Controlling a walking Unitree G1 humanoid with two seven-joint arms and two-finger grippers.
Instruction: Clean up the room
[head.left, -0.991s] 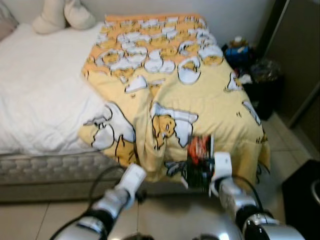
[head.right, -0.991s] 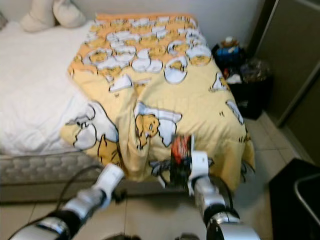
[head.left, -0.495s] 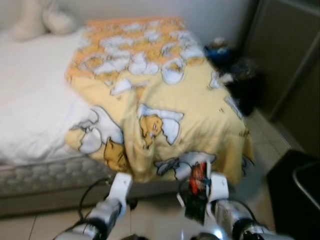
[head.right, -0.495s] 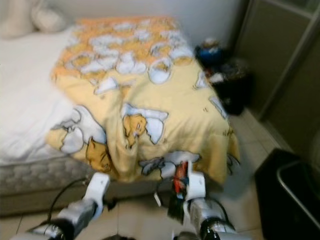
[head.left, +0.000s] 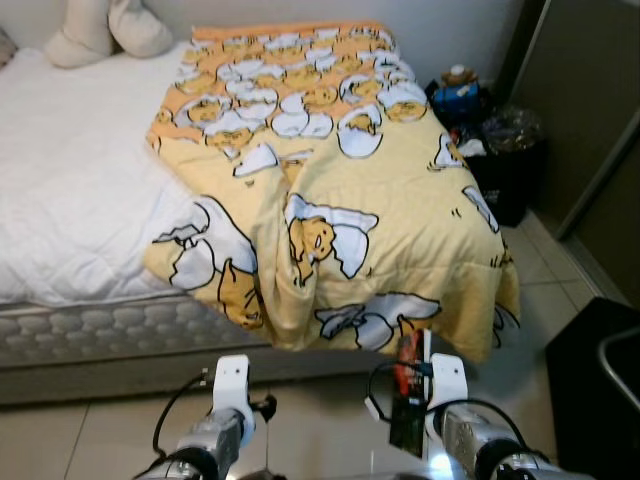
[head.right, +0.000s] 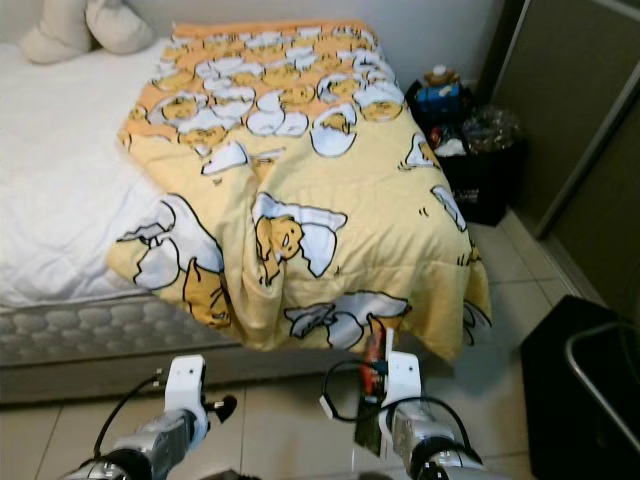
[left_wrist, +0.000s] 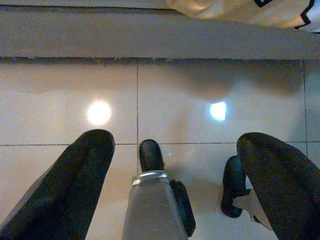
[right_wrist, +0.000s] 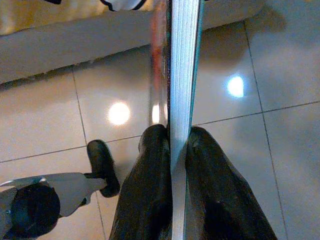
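Right wrist view pretty much tells the story: the right gripper (right_wrist: 172, 150) is clenched on a thin book (right_wrist: 181, 65), both black fingers pressed against its flat sides with the page edge running straight out along them. From the head camera you can see that same book standing on edge in the gripper, red cover showing, held low over the tiled floor (head.left: 320, 420) just in front of the foot of the bed (head.left: 90, 330).

So progress-wise, I'd say one piece of clutter is picked up and in hand, but it hasn't been put anywhere yet, so that bit is only half done. The yellow cartoon blanket (head.left: 340, 190) is draped over the bed and hanging off the end, a bit rumpled, could use straightening. There's also a pile of bags and bottles (head.left: 480, 110) in the corner by the dark cabinet (head.left: 590, 130).

Left gripper (left_wrist: 175, 165) has its fingers spread wide, holding nothing, just hanging over the floor next to the other arm.
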